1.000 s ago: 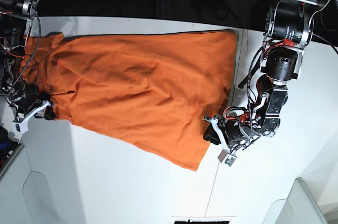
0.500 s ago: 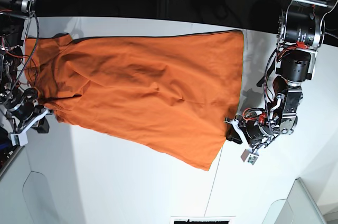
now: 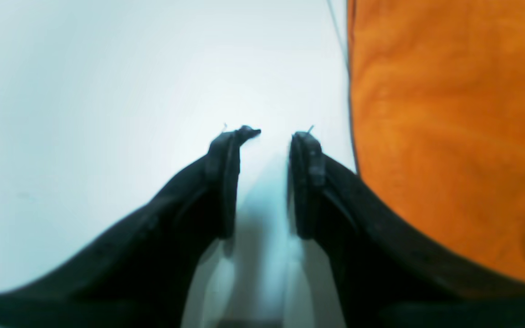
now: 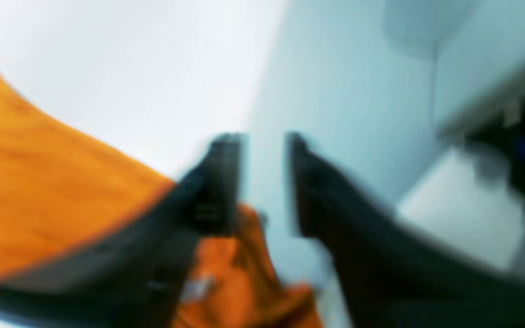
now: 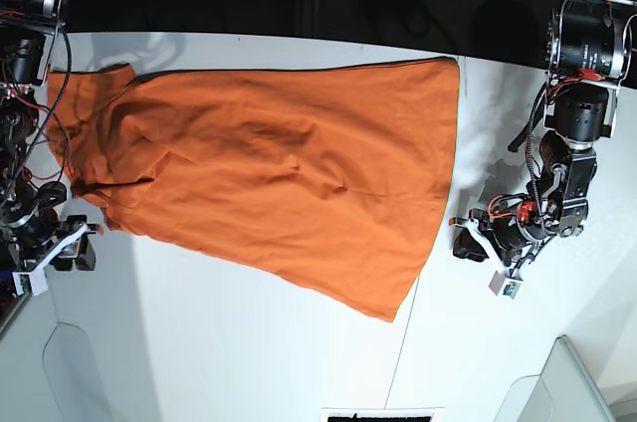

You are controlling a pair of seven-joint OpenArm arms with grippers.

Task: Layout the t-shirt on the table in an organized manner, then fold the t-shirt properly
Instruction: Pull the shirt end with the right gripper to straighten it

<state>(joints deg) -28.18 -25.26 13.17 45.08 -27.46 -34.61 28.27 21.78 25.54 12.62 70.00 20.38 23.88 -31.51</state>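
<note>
The right gripper is sitting at nine o'clock in the base view, its fingers spread and gripping nothing, just off the sleeve end of the t-shirt. The shirt is lying spread across the middle of the counter, mostly flat but skewed, with its lower edge slanting towards five o'clock. At three o'clock the left gripper is hovering beside the hem, fingers parted and empty. By my reading, the layout is nearly finished and the folding is not yet begun.

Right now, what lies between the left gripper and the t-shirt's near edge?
Only bare white table: the base view shows the left gripper open, apart from the t-shirt.
</note>
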